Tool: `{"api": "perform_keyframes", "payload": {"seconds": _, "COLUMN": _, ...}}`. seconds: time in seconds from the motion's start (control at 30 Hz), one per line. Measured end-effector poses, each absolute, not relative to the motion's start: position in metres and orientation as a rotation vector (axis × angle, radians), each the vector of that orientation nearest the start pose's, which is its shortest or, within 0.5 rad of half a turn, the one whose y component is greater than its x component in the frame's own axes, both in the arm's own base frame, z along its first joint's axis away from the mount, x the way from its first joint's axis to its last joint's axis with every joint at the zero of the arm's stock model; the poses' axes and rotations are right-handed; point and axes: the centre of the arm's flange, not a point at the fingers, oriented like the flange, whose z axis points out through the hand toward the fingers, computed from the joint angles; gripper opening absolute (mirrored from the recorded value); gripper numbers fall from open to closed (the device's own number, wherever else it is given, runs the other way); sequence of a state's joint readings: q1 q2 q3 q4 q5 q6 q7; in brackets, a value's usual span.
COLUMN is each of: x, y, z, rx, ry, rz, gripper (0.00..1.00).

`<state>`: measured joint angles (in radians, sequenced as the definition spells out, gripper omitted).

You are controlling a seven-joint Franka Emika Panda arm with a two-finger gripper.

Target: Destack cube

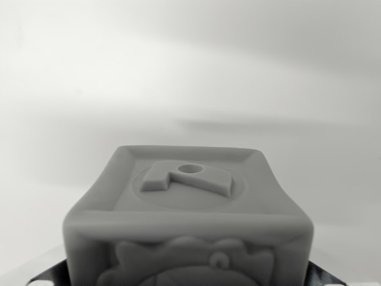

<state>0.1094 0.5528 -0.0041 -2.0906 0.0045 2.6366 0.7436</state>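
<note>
A cube (pixel 187 220) sat at the bottom centre of the wrist view, close before the camera, its top face turned up and its near face cut off by the lower edge. Two dark finger pads (pixel 44 275) showed at its lower left and lower right corners. A bare surface (pixel 190 71) stretched behind it.

The cube (pixel 189 220) looks like matt, smooth moulded plastic with raised relief figures. The surface (pixel 190 71) behind appears plain, pale and matt.
</note>
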Motion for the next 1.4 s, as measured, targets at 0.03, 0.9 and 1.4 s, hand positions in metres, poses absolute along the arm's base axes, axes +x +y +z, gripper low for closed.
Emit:
{"api": "perform_keyframes", "payload": {"seconds": 0.03, "x": 0.576, "y": 0.061, "z": 0.151, "rx": -2.984, "ry": 0.992, "rz": 0.009, "gripper": 0.00}}
{"api": "perform_keyframes", "payload": {"seconds": 0.9, "x": 0.577, "y": 0.061, "z": 0.116, "rx": -2.983, "ry": 0.992, "rz": 0.006, "gripper": 1.00}}
{"api": "perform_keyframes", "payload": {"seconds": 1.4, "x": 0.577, "y": 0.061, "z": 0.115, "rx": -2.983, "ry": 0.992, "rz": 0.006, "gripper": 1.00}}
